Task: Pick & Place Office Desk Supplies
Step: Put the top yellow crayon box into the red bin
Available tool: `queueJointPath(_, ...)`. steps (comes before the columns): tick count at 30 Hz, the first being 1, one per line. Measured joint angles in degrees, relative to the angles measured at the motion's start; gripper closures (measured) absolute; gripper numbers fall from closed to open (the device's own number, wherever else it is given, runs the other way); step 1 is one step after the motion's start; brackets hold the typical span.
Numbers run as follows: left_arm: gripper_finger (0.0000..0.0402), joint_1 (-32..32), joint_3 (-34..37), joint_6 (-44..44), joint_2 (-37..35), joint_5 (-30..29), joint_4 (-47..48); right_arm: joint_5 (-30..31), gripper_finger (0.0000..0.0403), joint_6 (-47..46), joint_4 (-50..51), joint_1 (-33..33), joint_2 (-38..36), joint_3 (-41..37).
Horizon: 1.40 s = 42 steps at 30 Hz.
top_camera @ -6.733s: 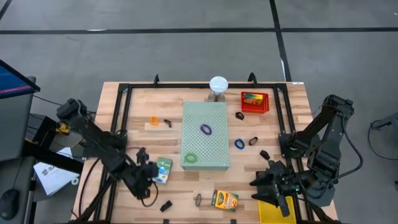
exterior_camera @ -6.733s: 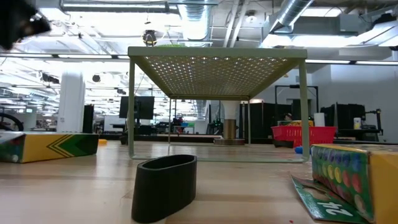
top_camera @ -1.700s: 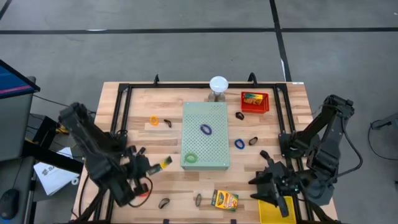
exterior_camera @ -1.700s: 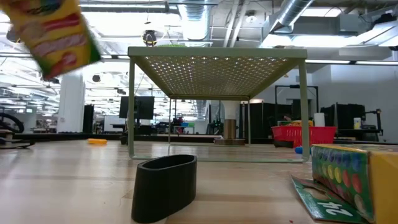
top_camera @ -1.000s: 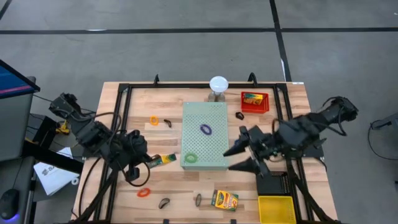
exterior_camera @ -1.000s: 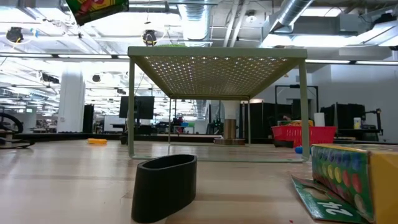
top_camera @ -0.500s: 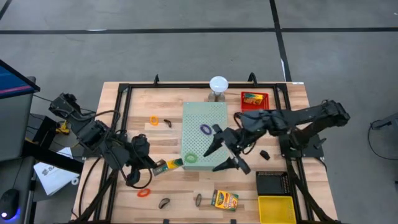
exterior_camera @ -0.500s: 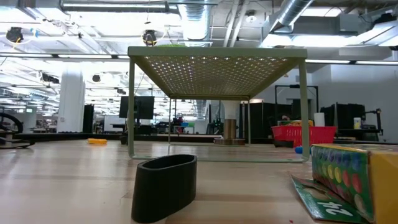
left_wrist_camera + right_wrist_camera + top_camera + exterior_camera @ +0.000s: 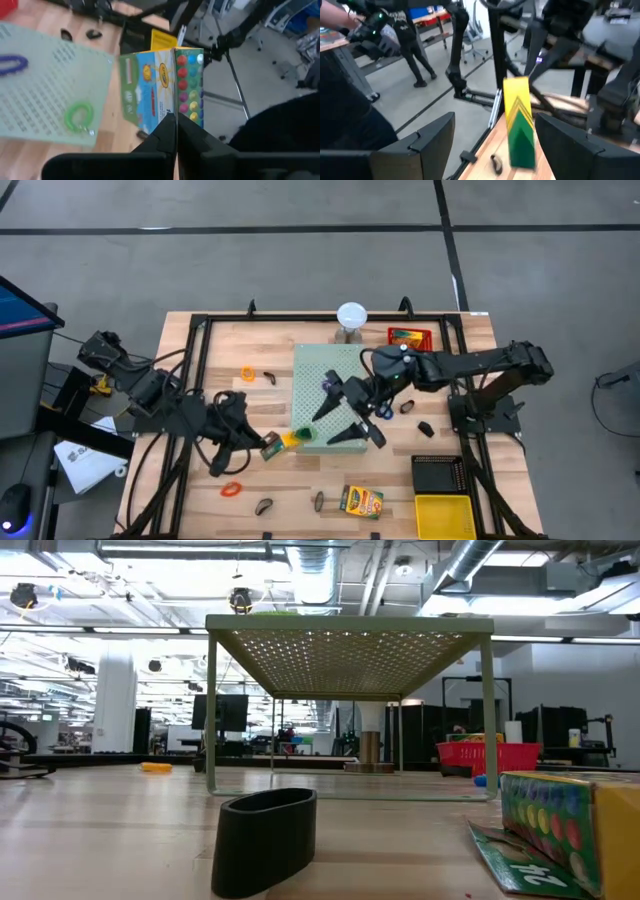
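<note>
Your left gripper point(image 9: 262, 448) is clamped on the yellow-green printed box point(image 9: 278, 443), holding it up in the air just off the near-left corner of the pale-green perforated board point(image 9: 350, 370). Your right gripper point(image 9: 345, 418) is spread wide over the near half of that board, nothing between its fingers point(image 9: 427, 145), facing the box.

The left wrist view gives you the box point(image 9: 162, 90) close up, pinched at its lower edge by the closed fingers: cartoon artwork on one face, rows of coloured dots on the side; the writing is too small to read. It also catches the green band loop point(image 9: 79, 116) and the purple band loop point(image 9: 11, 64) lying on the board.

The right wrist view sees the box point(image 9: 519, 127) edge-on, a yellow and green chevron, centred between the open fingers but apart from them, with a person in dark clothes in the room behind.

The low view shows neither gripper; you get a black clip point(image 9: 264, 840) standing on the wooden table point(image 9: 120, 830) near the camera, the second printed box point(image 9: 565, 825) at right with "24" on its open flap, and the red bin point(image 9: 488, 757) far right.

Top-down, the orange band loop point(image 9: 232, 489) lies near left.
</note>
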<state>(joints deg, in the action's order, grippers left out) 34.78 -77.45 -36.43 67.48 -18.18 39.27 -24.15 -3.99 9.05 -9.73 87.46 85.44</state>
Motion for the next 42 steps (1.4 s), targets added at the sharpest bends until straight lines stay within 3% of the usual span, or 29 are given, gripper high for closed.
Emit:
queueJointPath(10,0.0401,-4.5,0.0,2.1,0.4,3.4,-3.4,0.5,0.0131,1.0,-3.4,1.1,2.9,-0.1)
queueJointPath(42,0.0401,-11.5,0.0,7.7,1.4,6.1,-10.7,1.5,0.0131,3.1,-6.7,3.2,3.8,-0.1)
